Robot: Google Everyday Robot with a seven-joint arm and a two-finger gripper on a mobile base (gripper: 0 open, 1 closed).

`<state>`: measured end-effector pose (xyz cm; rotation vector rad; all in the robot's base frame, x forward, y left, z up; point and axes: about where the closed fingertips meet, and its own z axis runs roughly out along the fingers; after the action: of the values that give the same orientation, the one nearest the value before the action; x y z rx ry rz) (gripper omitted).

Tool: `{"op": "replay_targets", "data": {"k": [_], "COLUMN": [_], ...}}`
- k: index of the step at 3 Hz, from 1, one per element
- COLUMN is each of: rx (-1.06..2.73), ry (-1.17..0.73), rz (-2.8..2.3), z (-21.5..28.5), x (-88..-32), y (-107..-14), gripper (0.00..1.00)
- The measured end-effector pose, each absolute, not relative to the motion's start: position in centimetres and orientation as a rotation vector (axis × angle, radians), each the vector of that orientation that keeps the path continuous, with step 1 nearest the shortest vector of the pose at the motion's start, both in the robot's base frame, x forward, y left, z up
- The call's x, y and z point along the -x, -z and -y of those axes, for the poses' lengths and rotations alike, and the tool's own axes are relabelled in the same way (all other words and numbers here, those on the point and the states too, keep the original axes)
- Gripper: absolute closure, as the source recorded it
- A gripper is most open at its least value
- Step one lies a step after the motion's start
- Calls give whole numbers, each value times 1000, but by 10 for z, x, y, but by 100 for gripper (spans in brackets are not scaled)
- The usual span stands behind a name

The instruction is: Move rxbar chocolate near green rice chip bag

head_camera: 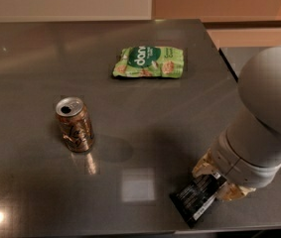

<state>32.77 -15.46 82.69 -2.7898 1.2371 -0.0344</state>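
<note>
In the camera view the gripper (218,181) is seen at the near right of the table (31,58), set over the far end of the rxbar chocolate (195,201), which lies flat by the near edge; whether the bar is gripped cannot be told. The green rice chip bag (149,62) is found well apart at the far middle; a brown soda can (74,124) stands at the left.

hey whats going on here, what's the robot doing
The robot's gripper is down over the rxbar chocolate, which lies flat at the table's front right edge. The green rice chip bag lies toward the back, well apart from the bar, so the move is not yet done. A brown soda can stands upright on the left.
</note>
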Motion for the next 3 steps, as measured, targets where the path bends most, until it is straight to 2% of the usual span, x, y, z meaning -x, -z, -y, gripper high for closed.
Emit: {"op": "replay_targets", "data": {"k": [1, 3], "rx": [2705, 2507], "ry": [85, 159], "rz": [-1290, -1458], "z": [153, 136], "x": [-343, -387], "y": [-840, -885], "gripper": [100, 100]}}
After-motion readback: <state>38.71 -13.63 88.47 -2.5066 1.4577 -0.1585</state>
